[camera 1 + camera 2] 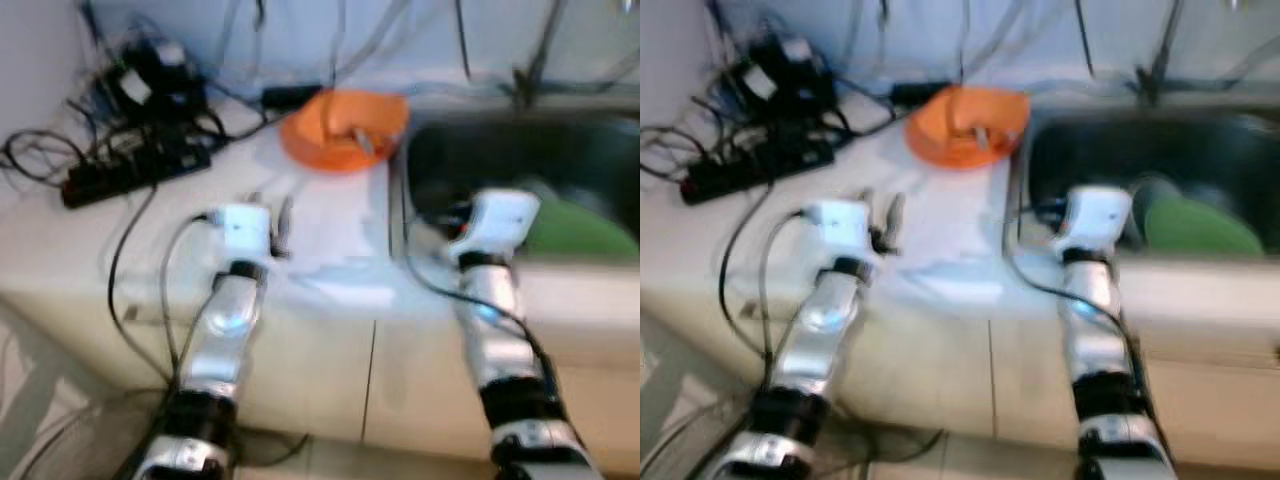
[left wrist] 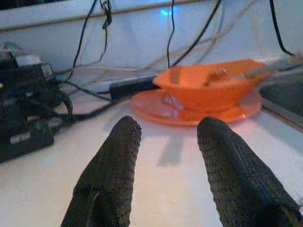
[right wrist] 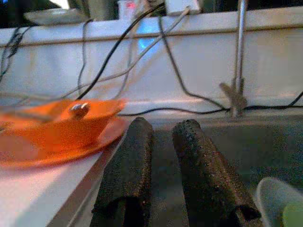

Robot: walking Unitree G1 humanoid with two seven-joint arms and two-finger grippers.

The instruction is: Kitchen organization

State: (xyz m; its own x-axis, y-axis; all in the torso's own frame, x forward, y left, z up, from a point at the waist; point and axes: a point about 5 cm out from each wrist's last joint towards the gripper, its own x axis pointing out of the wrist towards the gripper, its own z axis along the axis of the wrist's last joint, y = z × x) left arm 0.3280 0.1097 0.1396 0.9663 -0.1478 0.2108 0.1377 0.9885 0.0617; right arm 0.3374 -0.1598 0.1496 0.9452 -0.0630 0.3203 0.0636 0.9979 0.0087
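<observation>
Left wrist view: your left gripper (image 2: 165, 142) gapes empty, bowl (image 2: 214, 88) at 12 o'clock.
Right gripper (image 3: 163, 142): fingers narrowly parted, empty, over the sink (image 1: 470, 150).
Progress: barely started, you judge.

— What carries everything?
— A white tabletop (image 1: 330, 225), with a dark sink (image 1: 520, 160) set in on the right.
— What lies on it?
— Far centre, an orange plate (image 2: 189, 111) holding an orange bowl (image 2: 213, 87); far left, a black power strip (image 1: 135, 170) among tangled cables (image 1: 60, 135).
</observation>
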